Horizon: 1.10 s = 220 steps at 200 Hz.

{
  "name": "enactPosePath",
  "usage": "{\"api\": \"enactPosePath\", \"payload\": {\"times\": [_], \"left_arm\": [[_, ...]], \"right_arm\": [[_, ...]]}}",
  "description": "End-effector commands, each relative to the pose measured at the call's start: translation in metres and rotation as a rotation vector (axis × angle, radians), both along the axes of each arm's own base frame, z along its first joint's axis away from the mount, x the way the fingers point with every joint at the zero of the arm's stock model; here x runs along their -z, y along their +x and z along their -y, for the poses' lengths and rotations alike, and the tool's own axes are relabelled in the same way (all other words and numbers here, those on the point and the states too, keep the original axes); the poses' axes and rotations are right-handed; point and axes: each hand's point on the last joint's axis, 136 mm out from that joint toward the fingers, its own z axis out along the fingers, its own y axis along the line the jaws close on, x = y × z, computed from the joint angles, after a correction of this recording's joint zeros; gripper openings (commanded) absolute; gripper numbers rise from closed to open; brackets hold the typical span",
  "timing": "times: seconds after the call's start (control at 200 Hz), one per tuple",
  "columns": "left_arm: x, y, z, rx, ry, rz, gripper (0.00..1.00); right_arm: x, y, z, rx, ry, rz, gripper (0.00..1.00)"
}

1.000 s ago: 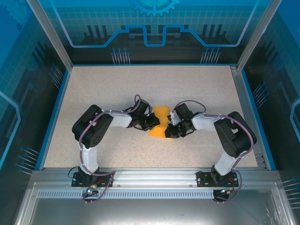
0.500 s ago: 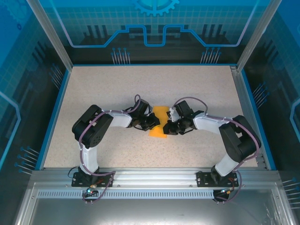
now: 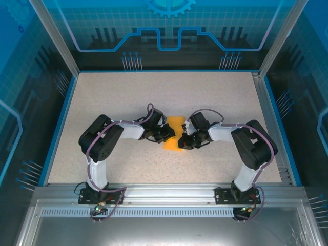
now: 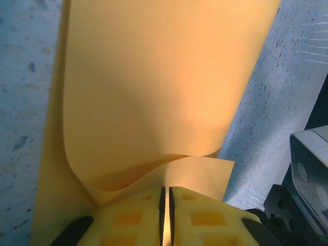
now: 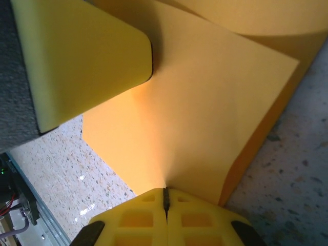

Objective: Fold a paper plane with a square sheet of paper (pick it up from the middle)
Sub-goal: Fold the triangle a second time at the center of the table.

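- The square sheet of paper [image 3: 176, 134] sits at the middle of the table [image 3: 128, 92], a little toward the table's near edge. From above it reads as a narrow orange-yellow strip, pinched in at the waist.
- The left gripper [image 3: 170, 134] is just left of the table's middle. In the left wrist view, the left gripper [image 4: 165, 202] has its jaws closed to a hairline slit, with a curled flap of the sheet [image 4: 154, 77] running down under that slit. I judge it to be pressing down on the paper.
- The right gripper [image 3: 183, 141] is just right of the table's middle. In the right wrist view, the right gripper [image 5: 165, 197] has its jaws pressed together on the edge of the sheet [image 5: 205, 102], so it has hold of the paper.
- The paper is in 2 layers. An upper layer bows up and over a lower one that lies flat on the table, and the bend between them is soft and rounded, not creased.
- Step in hand, as I judge it: an early lengthwise fold, with 1 half carried over the other. No nose, wings or dart shape can be seen, so most of the task is left.
- The next move calls for lining up the free edge of the upper layer with the lower one. Then 1 gripper should let go and press along the bend to set the crease while the other pins the sheet to the table.
- Risk: thin paper held from 2 sides can buckle or skew, which would leave a crooked crease.
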Motion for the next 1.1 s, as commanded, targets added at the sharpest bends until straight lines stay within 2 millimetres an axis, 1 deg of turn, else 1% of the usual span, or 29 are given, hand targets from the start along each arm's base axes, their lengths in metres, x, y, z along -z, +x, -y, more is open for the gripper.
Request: {"api": "enactPosePath", "payload": {"times": [0.0,0.42,0.545,0.825,0.91,1.095], "left_arm": [[0.015,-0.005,-0.017,-0.008,0.078,-0.006,0.15],[0.015,0.023,-0.042,-0.074,0.143,0.031,0.15],[0.015,0.028,-0.047,-0.083,0.155,0.032,0.15],[0.021,0.032,-0.066,-0.096,0.214,0.019,0.16],[0.019,0.035,-0.071,-0.101,0.214,0.024,0.16],[0.005,0.046,-0.08,-0.098,0.225,0.051,0.16]], "right_arm": [[0.033,-0.028,0.03,0.012,-0.127,-0.109,0.04],[0.028,-0.027,0.029,-0.014,-0.114,-0.109,0.04],[0.027,-0.027,0.028,-0.02,-0.108,-0.112,0.04],[0.024,-0.026,0.026,-0.027,-0.097,-0.109,0.05],[0.024,-0.025,0.026,-0.029,-0.093,-0.109,0.05],[0.025,-0.027,0.026,-0.031,-0.09,-0.115,0.05]]}}
